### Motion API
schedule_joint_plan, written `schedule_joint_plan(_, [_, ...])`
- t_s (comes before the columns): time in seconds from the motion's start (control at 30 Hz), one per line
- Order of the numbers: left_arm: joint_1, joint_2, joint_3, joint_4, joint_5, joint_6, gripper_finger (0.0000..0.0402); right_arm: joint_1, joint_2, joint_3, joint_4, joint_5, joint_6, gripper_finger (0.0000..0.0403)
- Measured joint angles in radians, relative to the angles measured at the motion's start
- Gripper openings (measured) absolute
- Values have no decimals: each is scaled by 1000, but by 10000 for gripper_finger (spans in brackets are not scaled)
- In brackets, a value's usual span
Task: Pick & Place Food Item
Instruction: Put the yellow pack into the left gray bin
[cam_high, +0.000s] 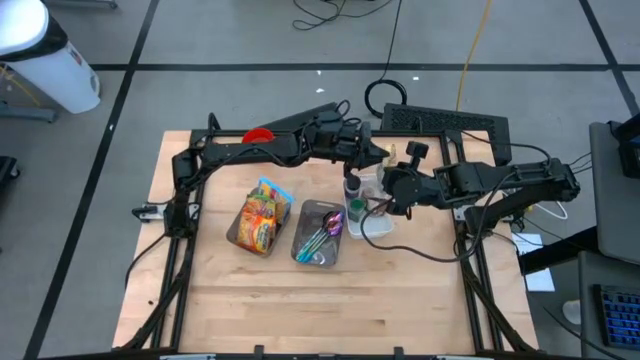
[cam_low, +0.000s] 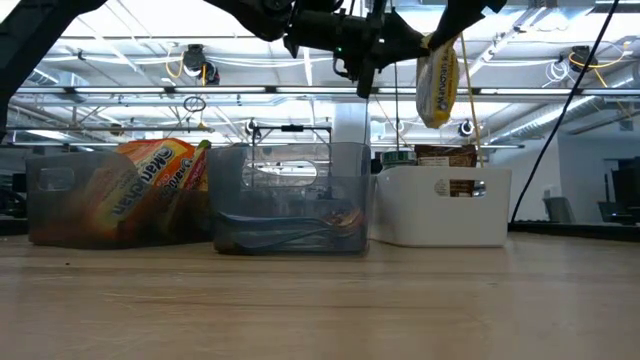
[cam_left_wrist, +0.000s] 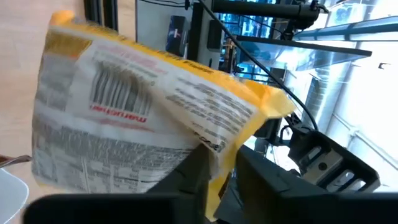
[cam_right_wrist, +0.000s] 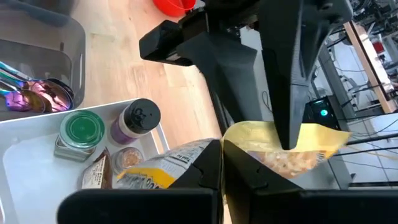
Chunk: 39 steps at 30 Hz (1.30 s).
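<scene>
A yellow noodle packet (cam_low: 438, 80) hangs in the air above the white bin (cam_low: 440, 210). Its printed back with a barcode fills the left wrist view (cam_left_wrist: 137, 118). My left gripper (cam_high: 378, 158) reaches in level from the table's left side and is closing on the packet. My right gripper (cam_high: 386, 190) comes from the table's right side, slants down, and is shut on it. A clear bin (cam_high: 262, 216) left of centre holds more noodle packets. My left gripper is closing on the packet's yellow sealed edge (cam_left_wrist: 217, 157) with its two fingers, coming at it level from the table's left. The packet is clear of the bin and hangs down beside the fingers. My right gripper pinches another edge of the packet (cam_right_wrist: 202, 151) between its shut fingers, slanting down from the table's right. The packet bulges out on both sides of the fingers and is clear of everything below.
The white bin holds spice jars (cam_right_wrist: 81, 129) and small packets. A second clear bin (cam_high: 320, 232) with coloured spoons stands between the two others. A red object (cam_high: 258, 135) lies at the far edge, and a black board (cam_high: 450, 122) at the far right.
</scene>
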Motion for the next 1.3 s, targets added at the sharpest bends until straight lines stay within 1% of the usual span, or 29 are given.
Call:
schedule_joint_plan(0.23, [-1, 0, -1, 14, 6, 75, 10, 0, -1, 0, 0, -16, 20, 0])
schedule_joint_plan(0.4, [-2, 0, -1, 17, 31, 125, 5, 0, -1, 0, 0, -30, 30, 0])
schedule_joint_plan(0.53, [-2, 2, -1, 14, 56, 170, 4, 0, -2, 0, 4, -101, 33, 6])
schedule_joint_plan(0.63, [5, 2, -2, 13, 92, 213, 3, 0, -2, 0, 7, -150, 45, 29])
schedule_joint_plan(0.73, [17, 2, -2, 14, 127, 256, 3, 0, -19, 0, 13, -203, 86, 66])
schedule_joint_plan(0.9, [41, 2, -1, 23, 173, 304, 2, 0, -77, 0, 18, -232, 169, 139])
schedule_joint_plan(1.0, [60, -13, 0, 5, 185, 349, 2, 2, -132, 0, 10, -249, 208, 170])
schedule_joint_plan(1.13, [97, -72, 0, -79, 202, 464, 1, 1, -203, 0, 18, -240, 281, 193])
schedule_joint_plan(1.3, [152, -178, 1, -273, 241, 640, 1, 1, -255, 0, 21, -231, 334, 193])
